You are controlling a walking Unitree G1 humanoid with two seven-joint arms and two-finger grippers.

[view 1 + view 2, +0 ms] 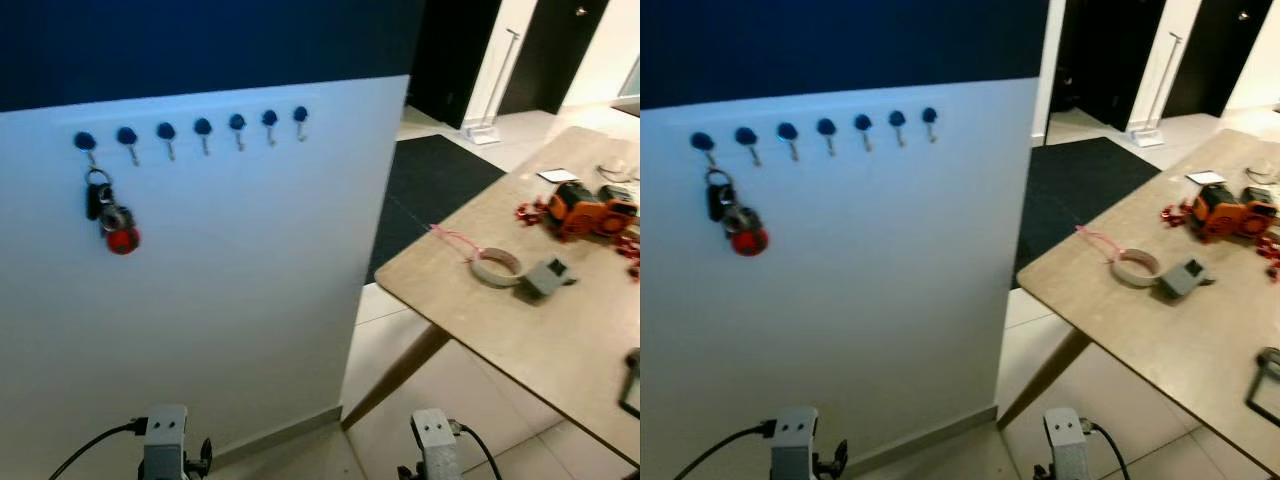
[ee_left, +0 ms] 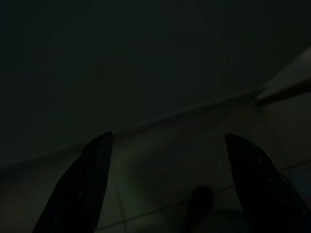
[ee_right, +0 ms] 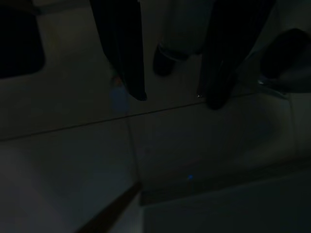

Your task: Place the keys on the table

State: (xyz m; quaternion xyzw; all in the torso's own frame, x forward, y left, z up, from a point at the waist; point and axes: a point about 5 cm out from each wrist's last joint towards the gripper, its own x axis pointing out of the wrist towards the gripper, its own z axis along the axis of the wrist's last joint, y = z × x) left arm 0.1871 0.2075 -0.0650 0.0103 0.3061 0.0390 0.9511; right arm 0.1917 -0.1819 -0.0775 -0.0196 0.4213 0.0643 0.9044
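Seven blue hooks (image 1: 202, 127) run in a row across the white wall panel (image 1: 230, 290). On the leftmost hook hang the keys (image 1: 108, 212), a dark bunch with a red round fob at the bottom, resting against the panel and well apart from the table.

Low in the head views, the two silver arms are moving near the floor. In the dark left wrist view the left gripper (image 2: 170, 145) has its two black fingers set wide apart, with nothing between them, above dim floor tiles. In the right wrist view the right gripper (image 3: 177, 99) also has its fingers parted, more narrowly, and holds nothing.

To the right of the panel lies a dark floor mat (image 1: 430, 190). Further right stands the wooden table (image 1: 560, 340). On it lie a roll of tape (image 1: 496, 267) with a grey block (image 1: 548, 275) just beside it, and, further back, an orange and black device (image 1: 590, 208) among small red parts.
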